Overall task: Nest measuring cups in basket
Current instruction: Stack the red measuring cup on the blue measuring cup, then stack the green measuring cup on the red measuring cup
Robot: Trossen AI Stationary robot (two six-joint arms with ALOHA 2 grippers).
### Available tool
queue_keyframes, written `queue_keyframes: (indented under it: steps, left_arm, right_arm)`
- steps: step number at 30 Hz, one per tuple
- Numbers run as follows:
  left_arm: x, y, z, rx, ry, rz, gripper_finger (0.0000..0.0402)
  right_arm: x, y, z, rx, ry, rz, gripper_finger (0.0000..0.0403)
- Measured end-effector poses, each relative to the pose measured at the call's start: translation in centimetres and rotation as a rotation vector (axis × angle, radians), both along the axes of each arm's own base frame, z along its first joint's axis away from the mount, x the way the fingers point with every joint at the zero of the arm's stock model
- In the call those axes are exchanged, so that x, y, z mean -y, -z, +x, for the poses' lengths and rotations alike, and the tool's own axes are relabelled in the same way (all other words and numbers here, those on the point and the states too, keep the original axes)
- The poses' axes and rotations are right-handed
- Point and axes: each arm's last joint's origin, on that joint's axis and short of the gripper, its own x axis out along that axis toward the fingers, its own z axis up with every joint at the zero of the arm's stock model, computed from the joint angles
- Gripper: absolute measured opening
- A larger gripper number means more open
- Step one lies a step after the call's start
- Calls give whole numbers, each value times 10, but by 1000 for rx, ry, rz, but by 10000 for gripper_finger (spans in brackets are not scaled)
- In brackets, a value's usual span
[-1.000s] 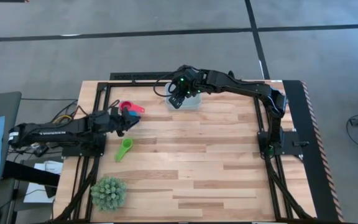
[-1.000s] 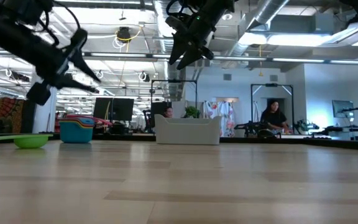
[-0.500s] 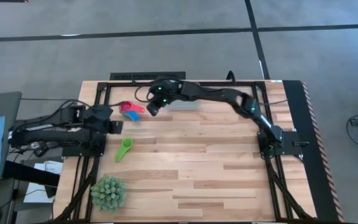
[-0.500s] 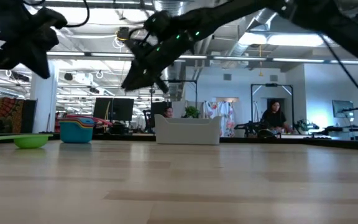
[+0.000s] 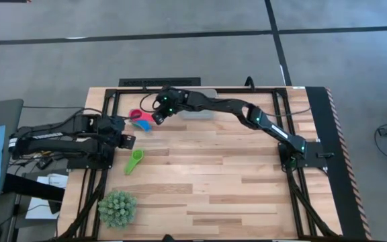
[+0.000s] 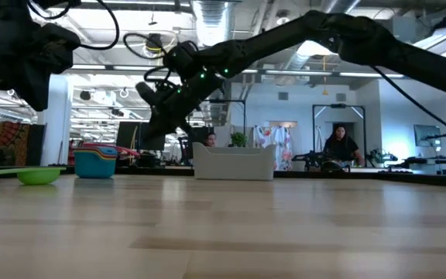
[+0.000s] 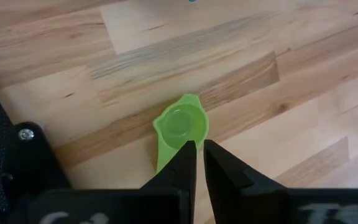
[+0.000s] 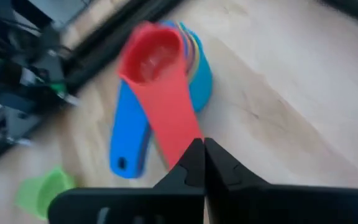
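The wooden table (image 5: 234, 181) filled most of the high view, with a dark frame (image 5: 180, 85) running round its edges. The right arm (image 5: 247, 114) reached diagonally across the far side, past the pale basket (image 5: 203, 113), which sat near the far edge and partly under that arm. The left arm (image 5: 52, 141) lay low along the table's left side.

A spiky green plant (image 5: 117, 208) stood at the near left corner, well apart from everything else.

The stack of nested measuring cups (image 8: 166, 68) rested on the table left of the basket, outside it, coral-red on top with blue, yellow and teal rims below. A blue handle (image 8: 128, 146) and a red handle (image 8: 173, 130) pointed out from it.

The green cup (image 7: 180, 123) lay alone on the wood, nearer than the stack.

The right gripper (image 8: 204, 163) hovered just over the stack with its fingers pressed together, grasping nothing; its tips looked close to the red handle, though contact was hard to judge. The left gripper (image 7: 197, 157) hung above the green cup, fingers nearly together and empty.
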Motion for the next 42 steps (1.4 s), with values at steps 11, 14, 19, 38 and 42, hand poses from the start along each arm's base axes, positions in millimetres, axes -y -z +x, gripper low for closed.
queue_keyframes:
  steps: [11,14,19,38,42]
  left_arm:
    - [0,2,-3,-40,7,4,19]
    - [0,2,-3,-41,8,2,19]
    - [1,2,-3,-45,24,4,19]
    - [-5,60,29,-215,140,103,110]
    - [-6,68,37,-264,191,86,114]
  right_arm:
    - [10,28,3,-19,27,8,9]
    - [6,30,4,-29,-5,2,10]
    - [-7,29,3,-69,-75,26,10]
    - [16,-112,-85,-228,-128,-123,20]
    - [28,-124,-102,-248,-121,-125,18]
